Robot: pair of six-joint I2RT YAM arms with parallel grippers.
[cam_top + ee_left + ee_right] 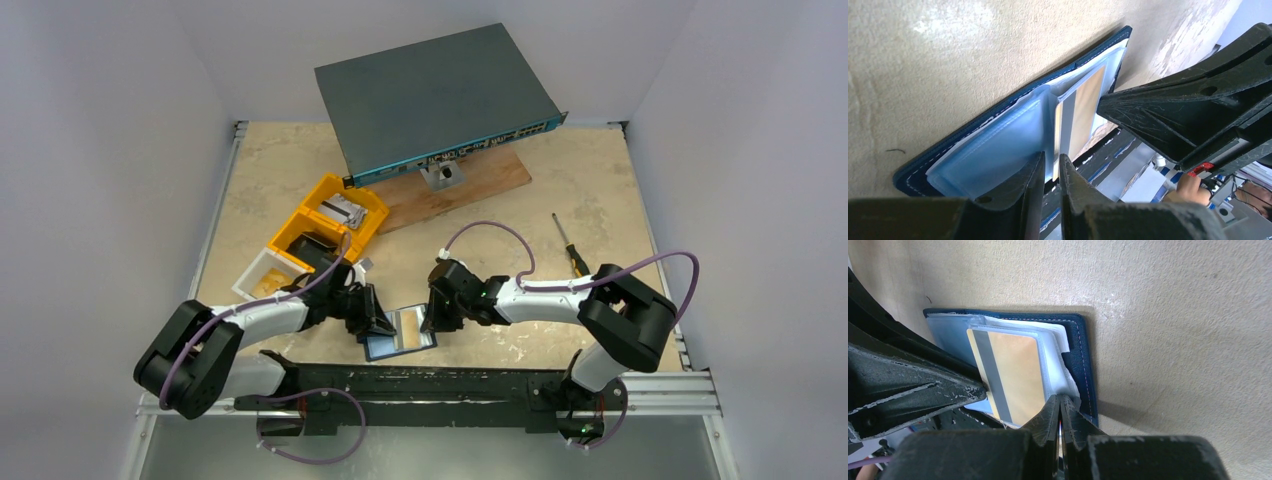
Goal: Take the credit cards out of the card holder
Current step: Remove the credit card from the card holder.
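The card holder [392, 351] lies open and flat on the surface [560, 190], close to the near edge and about midway between the two arms, its navy cover down and its clear sleeves [993, 150] facing up. A card [411, 326] with an orange-tan face and a grey stripe along one side sticks partly out of a sleeve on the right half.

The surface is a pale, speckled beige board, scuffed lighter in places, with plain white walls on the left, right and far sides. A black rail [430, 385] runs along the near edge where the arms are bolted.

Far back, a flat grey network box [430, 95] with a teal front leans on a wooden plank [470, 185]. Its row of ports is too small for any lettering to be read. On the left sit two yellow bins [325, 215] and a white one [258, 275], and a screwdriver [570, 255] lies well off to the right.

The left end effector [1052, 170] reaches in over the holder's left half. Its fingers are a sliver apart and the card's thin edge runs into the gap, with daylight beside it rather than a firm pinch. The right end effector [1060, 407] has its fingers pressed tight together, and their tip rests on the sleeves by the holder's right edge.
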